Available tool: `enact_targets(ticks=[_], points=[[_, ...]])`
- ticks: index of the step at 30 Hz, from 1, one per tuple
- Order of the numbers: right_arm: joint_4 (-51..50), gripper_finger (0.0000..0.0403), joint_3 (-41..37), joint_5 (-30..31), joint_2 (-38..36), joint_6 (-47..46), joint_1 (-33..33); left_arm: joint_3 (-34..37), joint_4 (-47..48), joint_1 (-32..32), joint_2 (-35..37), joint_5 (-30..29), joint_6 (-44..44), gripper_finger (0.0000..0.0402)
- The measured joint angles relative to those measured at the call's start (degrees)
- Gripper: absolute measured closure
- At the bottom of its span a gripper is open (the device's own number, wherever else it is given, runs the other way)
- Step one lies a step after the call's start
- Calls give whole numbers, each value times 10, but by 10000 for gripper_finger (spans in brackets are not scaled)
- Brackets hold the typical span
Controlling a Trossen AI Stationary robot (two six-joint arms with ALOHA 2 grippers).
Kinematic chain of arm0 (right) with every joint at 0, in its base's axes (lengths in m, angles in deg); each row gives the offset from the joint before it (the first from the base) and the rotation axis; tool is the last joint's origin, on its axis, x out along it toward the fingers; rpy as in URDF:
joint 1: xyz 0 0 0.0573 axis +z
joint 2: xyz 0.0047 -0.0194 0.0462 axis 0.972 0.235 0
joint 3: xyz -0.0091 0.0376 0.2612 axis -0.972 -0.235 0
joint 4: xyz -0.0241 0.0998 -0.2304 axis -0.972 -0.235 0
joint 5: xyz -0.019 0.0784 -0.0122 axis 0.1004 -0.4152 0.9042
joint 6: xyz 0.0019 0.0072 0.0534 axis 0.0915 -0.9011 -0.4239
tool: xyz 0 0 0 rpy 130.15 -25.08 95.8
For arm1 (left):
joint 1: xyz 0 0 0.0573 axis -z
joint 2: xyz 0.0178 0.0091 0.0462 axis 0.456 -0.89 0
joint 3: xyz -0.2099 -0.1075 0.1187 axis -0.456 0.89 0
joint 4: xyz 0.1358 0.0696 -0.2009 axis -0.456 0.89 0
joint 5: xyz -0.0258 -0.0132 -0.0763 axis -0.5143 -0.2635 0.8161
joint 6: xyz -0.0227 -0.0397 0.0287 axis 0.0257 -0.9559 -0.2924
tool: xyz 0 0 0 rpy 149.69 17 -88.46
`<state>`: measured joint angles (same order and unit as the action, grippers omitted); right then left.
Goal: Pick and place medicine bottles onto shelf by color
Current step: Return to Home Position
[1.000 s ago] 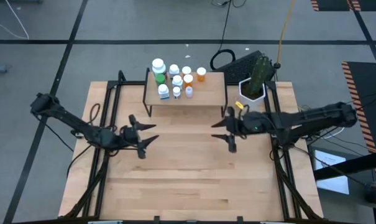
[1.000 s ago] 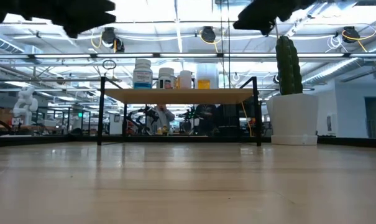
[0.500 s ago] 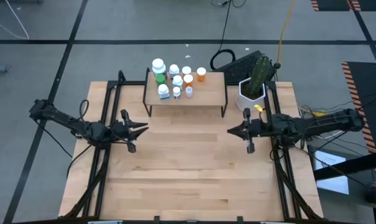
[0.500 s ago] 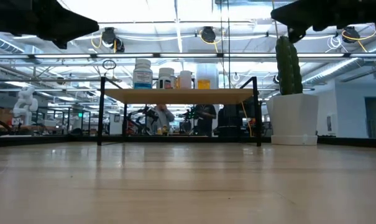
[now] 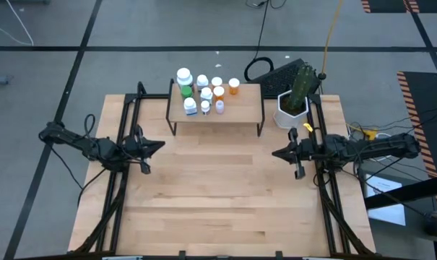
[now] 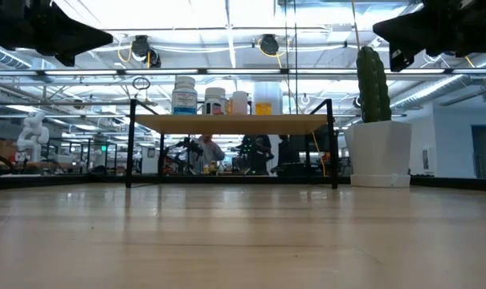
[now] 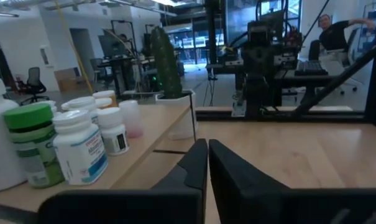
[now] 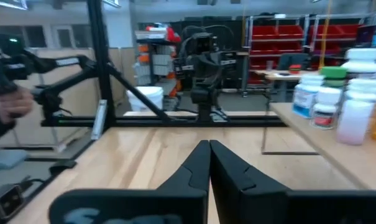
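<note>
The left arm is seen stretched nearly flat, reaching in from beyond the left edge of the light-wood desk (image 5: 218, 209). The left end effector (image 5: 154, 145) is pointed inward toward the desk's middle. Its two dark, wedge-shaped fingers (image 7: 197, 165) are pressed together, and nothing is held between them.

The right arm is laid out in much the same way along the right edge. The right end effector (image 5: 277, 153) is also aimed inward, and its fingers (image 8: 200, 163) are likewise brought together and empty. Both end effectors are held above the desk, well apart from each other and short of the shelf (image 5: 248, 110).

The shelf, a pale wooden board on thin black metal legs, is placed at the far middle of the desk. The medicine bottles (image 5: 204, 92) are gathered on it toward its left and middle. They are small upright cylinders set close together, mostly white-capped, with white, green, orange and purplish bodies.

Just beside the shelf's right end, a white hexagonal pot (image 5: 292, 108) is set, and a ribbed green cactus (image 5: 303, 79) is planted in it.
</note>
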<state>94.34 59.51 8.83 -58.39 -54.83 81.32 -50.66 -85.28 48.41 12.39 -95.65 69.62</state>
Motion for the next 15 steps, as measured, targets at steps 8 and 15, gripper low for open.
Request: enact_targets(ticks=[8,15], points=[[9,403,-22,-9,-20,-7,0,0,63,0,33,0,-5,397],[-25,403,-22,-23,-55,3,0,0,110,0,66,0,-9,383]])
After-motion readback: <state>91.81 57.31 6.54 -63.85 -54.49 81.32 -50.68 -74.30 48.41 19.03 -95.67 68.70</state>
